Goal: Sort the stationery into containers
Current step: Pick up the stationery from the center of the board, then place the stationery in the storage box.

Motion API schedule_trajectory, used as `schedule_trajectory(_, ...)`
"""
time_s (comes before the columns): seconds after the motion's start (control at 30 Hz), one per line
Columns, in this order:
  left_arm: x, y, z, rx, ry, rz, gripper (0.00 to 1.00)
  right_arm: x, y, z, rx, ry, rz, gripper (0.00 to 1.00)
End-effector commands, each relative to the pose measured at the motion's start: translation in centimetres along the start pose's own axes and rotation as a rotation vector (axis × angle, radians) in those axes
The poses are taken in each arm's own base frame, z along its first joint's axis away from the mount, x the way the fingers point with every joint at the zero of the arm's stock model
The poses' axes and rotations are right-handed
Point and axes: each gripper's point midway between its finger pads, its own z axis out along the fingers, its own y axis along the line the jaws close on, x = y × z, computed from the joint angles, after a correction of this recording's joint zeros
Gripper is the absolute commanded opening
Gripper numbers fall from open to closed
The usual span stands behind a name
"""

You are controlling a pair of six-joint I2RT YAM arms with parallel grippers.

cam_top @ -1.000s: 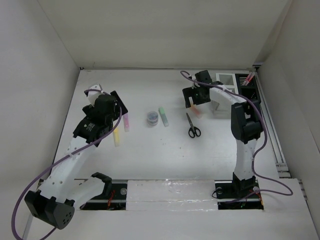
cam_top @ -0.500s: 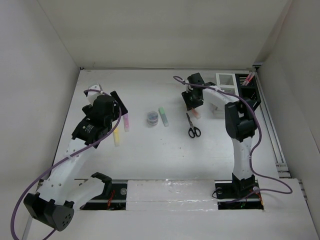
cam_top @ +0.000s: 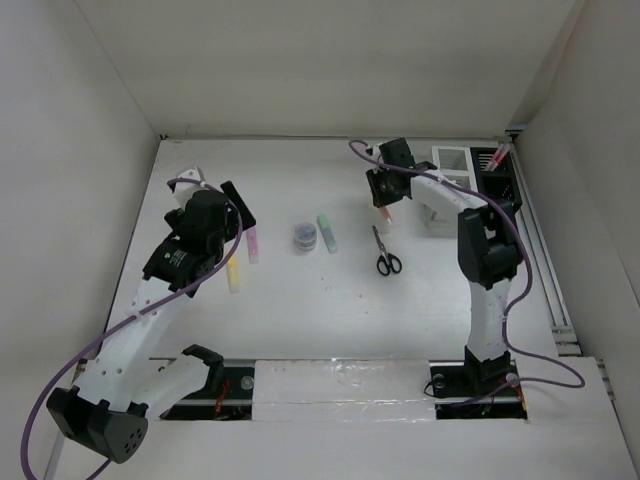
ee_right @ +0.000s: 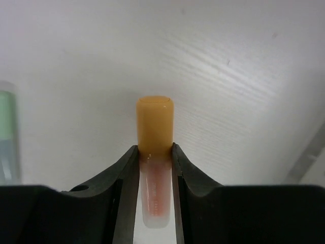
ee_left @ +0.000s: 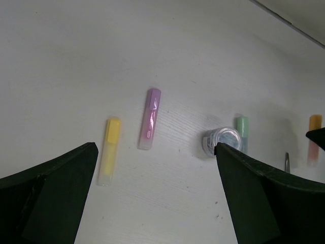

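My right gripper (ee_right: 155, 148) is shut on the orange highlighter (ee_right: 155, 122), whose cap sticks out past the fingertips just above the table; from above, the gripper (cam_top: 385, 196) sits left of the containers. The white container (cam_top: 452, 160) and the black container (cam_top: 497, 182) stand at the back right, with orange-red pens (cam_top: 497, 157) in the black one. My left gripper (ee_left: 155, 150) hangs open over the yellow highlighter (ee_left: 109, 151) and purple highlighter (ee_left: 150, 118). The clear round tub, green highlighter (cam_top: 327, 232) and scissors (cam_top: 385, 252) lie mid-table.
White walls close in the table on the left, back and right. A rail (cam_top: 545, 260) runs along the right edge beside the right arm. The arm bases and a taped strip (cam_top: 340, 385) line the near edge.
The right gripper has closed from wide open onto the orange highlighter and shifted slightly left. The left arm has stayed still.
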Motion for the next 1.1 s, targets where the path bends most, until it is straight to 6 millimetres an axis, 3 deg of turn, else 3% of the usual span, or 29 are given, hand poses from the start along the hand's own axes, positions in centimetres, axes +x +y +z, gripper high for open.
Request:
schedule_trajectory(0.0, -0.1, 0.1, -0.1, 0.011, -0.015, 0.01, 1.0, -12.8, 2.4, -10.5, -0.095, -0.5, -0.043, 0.0)
schedule_trajectory(0.03, -0.1, 0.1, -0.1, 0.011, -0.015, 0.01, 1.0, -13.4, 2.4, -11.8, -0.111, -0.547, -0.047, 0.0)
schedule_trajectory(0.07, -0.1, 0.1, -0.1, 0.011, -0.015, 0.01, 1.0, -15.0, 2.3, -15.2, -0.129, -0.637, -0.029, 0.0)
schedule_trajectory(0.1, -0.1, 0.1, -0.1, 0.011, -0.015, 0.01, 1.0, -16.6, 1.5, -17.3, -0.142, -0.72, -0.036, 0.0)
schedule_trajectory(0.17, -0.1, 0.1, -0.1, 0.011, -0.015, 0.01, 1.0, -17.5, 0.0, -20.0, -0.112, -0.802, -0.031, 0.0)
schedule_trajectory(0.2, -0.1, 0.1, -0.1, 0.011, -0.015, 0.01, 1.0, -17.9, -1.4, -20.9, -0.075, -0.838, -0.018, 0.0)
schedule_trajectory(0.23, -0.1, 0.1, -0.1, 0.011, -0.015, 0.01, 1.0, -18.9, -4.1, -22.3, -0.012, -0.91, 0.026, 0.0)
schedule_trajectory(0.3, -0.3, 0.2, -0.3, 0.016, -0.021, 0.005, 1.0, -18.6, -6.6, -23.1, 0.009, -0.97, 0.089, 0.0)
schedule_trajectory(0.33, -0.4, 0.0, -0.3, 0.021, -0.028, 0.001, 1.0, -19.2, -9.6, -24.6, 0.047, -1.057, 0.117, 0.0)
schedule_trajectory(0.43, -0.3, -0.1, -0.3, 0.028, -0.022, 0.001, 1.0, -17.9, -12.9, -25.0, 0.044, -1.149, 0.178, 0.0)
schedule_trajectory(0.47, -0.3, -0.1, -0.3, 0.028, -0.022, 0.001, 1.0, -18.1, -14.6, -26.9, 0.048, -1.242, 0.157, 0.0)
schedule_trajectory(0.5, -0.5, -0.1, -0.5, 0.033, -0.029, -0.003, 1.0, -17.0, -15.3, -26.2, 0.046, -1.248, 0.174, 0.0)
schedule_trajectory(0.6, -0.4, 0.1, -0.6, 0.033, -0.029, 0.006, 1.0, -16.4, -17.2, -26.6, 0.029, -1.288, 0.178, 0.0)
schedule_trajectory(0.97, -0.2, -0.4, -0.7, 0.069, -0.025, 0.016, 1.0, -13.9, -20.8, -19.8, 0.06, -1.184, 0.262, 0.0)
schedule_trajectory(1.07, -0.5, -0.7, -0.9, 0.089, -0.032, 0.008, 1.0, -13.5, -21.2, -18.8, 0.066, -1.167, 0.276, 0.0)
